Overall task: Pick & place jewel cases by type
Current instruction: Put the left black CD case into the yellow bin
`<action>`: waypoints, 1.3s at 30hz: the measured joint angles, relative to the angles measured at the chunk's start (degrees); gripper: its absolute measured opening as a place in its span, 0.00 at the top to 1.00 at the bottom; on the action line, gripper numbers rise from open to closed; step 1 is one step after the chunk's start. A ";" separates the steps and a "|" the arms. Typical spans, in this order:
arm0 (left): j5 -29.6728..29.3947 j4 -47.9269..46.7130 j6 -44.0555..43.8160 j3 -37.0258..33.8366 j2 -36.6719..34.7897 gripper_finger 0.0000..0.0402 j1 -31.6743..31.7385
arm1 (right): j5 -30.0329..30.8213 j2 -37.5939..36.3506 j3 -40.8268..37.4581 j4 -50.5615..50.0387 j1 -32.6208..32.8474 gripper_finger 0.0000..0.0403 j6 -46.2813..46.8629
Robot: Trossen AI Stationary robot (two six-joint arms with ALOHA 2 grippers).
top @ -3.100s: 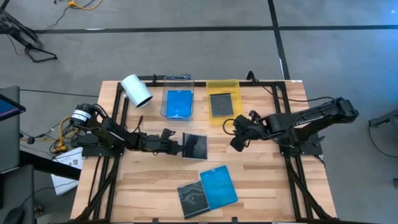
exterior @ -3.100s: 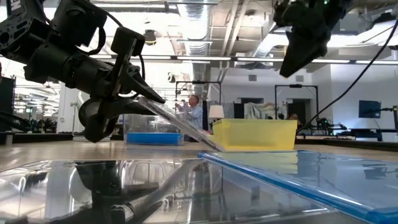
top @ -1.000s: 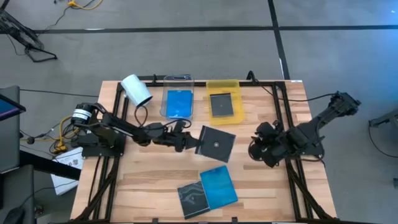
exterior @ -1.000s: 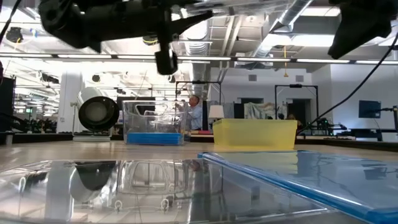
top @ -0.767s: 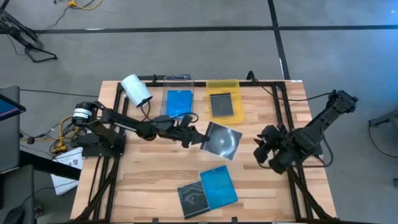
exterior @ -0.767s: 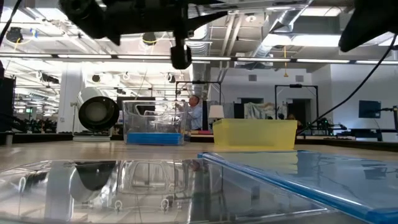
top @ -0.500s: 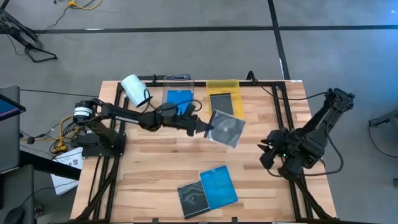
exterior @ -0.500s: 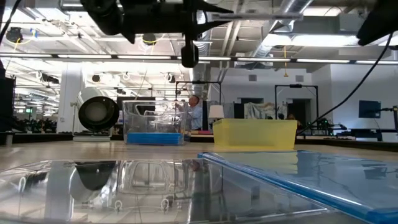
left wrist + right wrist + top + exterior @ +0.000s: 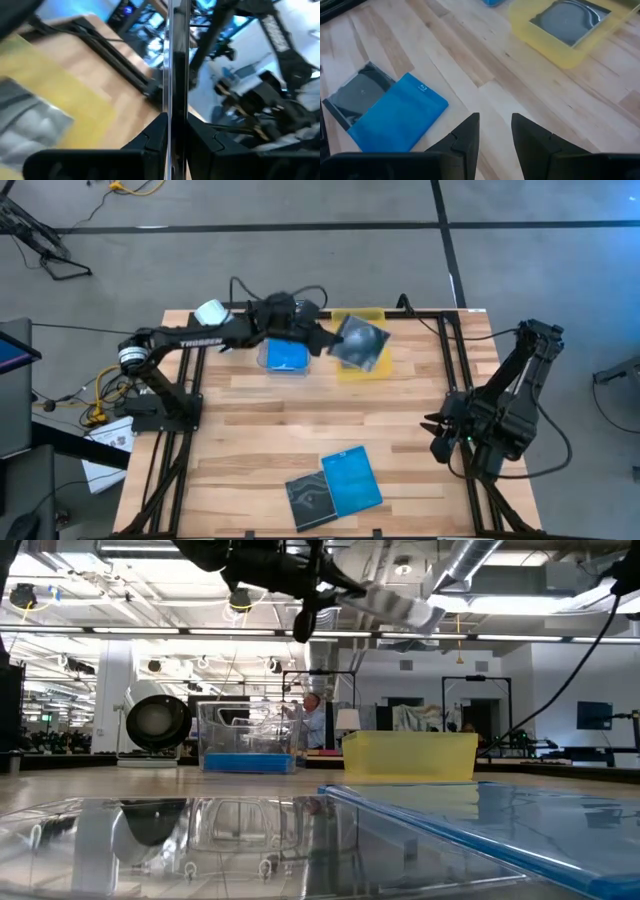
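- Fingers [image 9: 155, 135] of the left gripper [image 9: 322, 343]: pinched on the edge of a clear jewel case [image 9: 358, 340] with a disc showing; the left wrist view sees this case edge-on as a thin dark line between the pads, so its face is hidden there.
- Held case: raised off the table and tilted, hanging over the yellow tray [image 9: 360, 369]; in the low view it is a blurred pale slab high above the tray.
- Dark grey case [image 9: 568, 15]: lying in the yellow tray, beneath the held case and largely covered by it from above.
- Blue case [image 9: 286, 354]: in the clear tray [image 9: 245, 735], just beside the left fingers; the arm partly covers the tray.
- White roll [image 9: 211, 312]: behind the left arm, mostly hidden.
- Right gripper [image 9: 437, 438]: at the table's right edge, well apart from the trays; fingers [image 9: 465, 137] narrowly parted, nothing between them.
- Loose pair ahead of the right fingers: a blue case [image 9: 351, 479] touching a dark grey case [image 9: 310, 500], flat near the table's front edge; the blue one partly overlaps the grey.
- Person [image 9: 312, 718]: small, in the room beyond the table.
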 joint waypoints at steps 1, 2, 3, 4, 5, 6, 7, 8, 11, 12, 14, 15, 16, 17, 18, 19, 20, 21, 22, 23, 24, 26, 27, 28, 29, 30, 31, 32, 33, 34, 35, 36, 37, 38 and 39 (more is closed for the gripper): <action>0.19 -1.80 1.20 1.00 0.00 0.89 1.04 | 0.16 0.22 0.00 -0.02 0.23 0.73 0.55; 0.78 -3.19 2.32 1.83 0.00 0.89 2.07 | 0.28 0.56 0.00 -0.10 0.46 0.73 0.97; 1.65 -4.31 3.19 2.44 0.00 0.89 3.22 | 0.46 0.93 0.00 -0.09 0.54 0.73 1.06; 2.40 -5.13 3.93 2.87 0.00 0.89 4.27 | 0.86 1.24 0.00 -0.07 0.52 0.73 1.10; 2.90 -5.48 4.62 3.14 0.16 0.89 5.16 | 1.24 1.49 0.00 -0.08 0.46 0.73 1.17; 3.53 -5.44 5.03 3.29 0.33 0.89 6.12 | 1.32 1.70 0.00 -0.14 0.29 0.73 1.47; 4.17 -5.54 5.19 3.30 0.43 0.89 7.07 | 1.43 1.93 0.00 -0.21 -0.01 0.73 2.26; 4.54 -5.77 5.55 3.30 0.54 0.89 7.85 | 2.04 2.11 0.00 -0.35 -0.30 0.73 3.02; 5.64 -5.03 7.72 3.30 1.87 0.89 9.62 | 3.68 2.67 0.00 -0.10 -1.53 0.73 4.08; 6.61 -5.17 8.08 3.30 2.51 0.89 10.24 | 3.93 2.73 0.00 0.06 -1.97 0.73 4.08; 8.78 -3.80 8.15 3.37 4.16 0.89 11.12 | 4.02 2.73 0.00 0.10 -3.04 0.73 4.12; 9.89 -3.54 8.15 3.37 4.94 0.89 11.56 | 4.03 2.73 0.00 0.12 -3.66 0.73 4.17; 10.92 -2.60 8.15 3.37 5.97 0.89 11.88 | 4.04 2.73 0.00 0.13 -4.35 0.73 4.23; 11.72 -1.35 8.11 3.37 7.04 0.89 12.13 | 4.04 2.73 0.00 0.18 -5.05 0.73 4.23; 12.33 -0.38 7.98 3.37 8.01 0.89 12.37 | 4.04 2.73 0.00 0.26 -5.70 0.73 4.23; 12.94 0.68 7.68 3.37 9.01 0.89 12.57 | 4.06 2.73 0.00 0.24 -6.31 0.73 4.25; 13.54 2.34 7.17 3.37 9.99 0.89 12.77 | 4.04 2.73 0.00 0.28 -6.90 0.73 4.30; 14.06 4.27 6.55 3.37 10.95 0.89 12.90 | 4.02 2.73 0.00 0.37 -7.49 0.73 4.48; 14.62 6.01 5.74 3.37 11.83 0.89 13.19 | 4.04 2.73 0.00 0.43 -7.96 0.73 4.51; 15.65 7.86 4.81 3.37 12.67 0.89 13.46 | 4.03 2.73 0.00 0.47 -8.37 0.73 4.51; 16.38 9.57 3.91 3.37 13.52 0.89 13.66 | 4.03 2.73 0.00 0.48 -8.72 0.73 4.51; 17.39 11.11 2.61 4.30 15.45 0.89 13.98 | 4.04 2.73 0.00 0.48 -9.09 0.73 4.54; 18.11 11.27 2.30 4.98 16.32 0.89 14.08 | 4.02 2.73 0.00 0.48 -9.17 0.73 4.60; 18.72 10.98 2.24 6.04 17.31 0.89 14.11 | 4.02 2.73 0.00 0.48 -9.41 0.73 4.60; 19.17 10.91 2.32 7.30 18.19 0.89 14.09 | 4.02 2.73 0.00 0.50 -9.52 0.73 4.62; 19.69 10.61 2.67 8.56 18.99 0.89 14.00 | 4.00 2.73 0.00 0.49 -9.77 0.73 4.65; 20.06 9.99 3.12 10.00 19.76 0.89 13.82 | 4.02 2.73 0.00 0.50 -10.08 0.73 4.63; 20.34 9.49 3.63 11.59 20.65 0.89 13.67 | 4.02 2.73 0.00 0.48 -10.32 0.73 4.65; 20.75 8.64 4.20 13.20 21.48 0.89 13.65 | 4.01 2.73 0.00 0.48 -10.56 0.73 4.62; 21.46 7.48 4.86 14.87 22.38 0.89 13.61 | 4.01 2.73 0.00 0.46 -10.77 0.73 4.62; 22.08 6.10 5.66 16.91 23.38 0.89 13.56 | 4.00 2.73 0.00 0.48 -10.92 0.73 4.62; 22.64 4.33 6.69 18.97 24.36 0.89 13.53 | 4.00 2.73 0.00 0.50 -11.13 0.73 4.62; 23.06 1.99 7.98 21.02 25.21 0.89 13.50 | 4.00 2.73 0.00 0.48 -11.31 0.73 4.62; 23.22 -0.66 9.56 23.00 26.02 0.89 13.49 | 4.00 2.73 0.00 0.48 -11.31 0.73 4.62; 23.14 -3.48 11.58 24.84 26.73 0.89 13.34 | 3.98 2.73 0.00 0.52 -11.31 0.73 4.62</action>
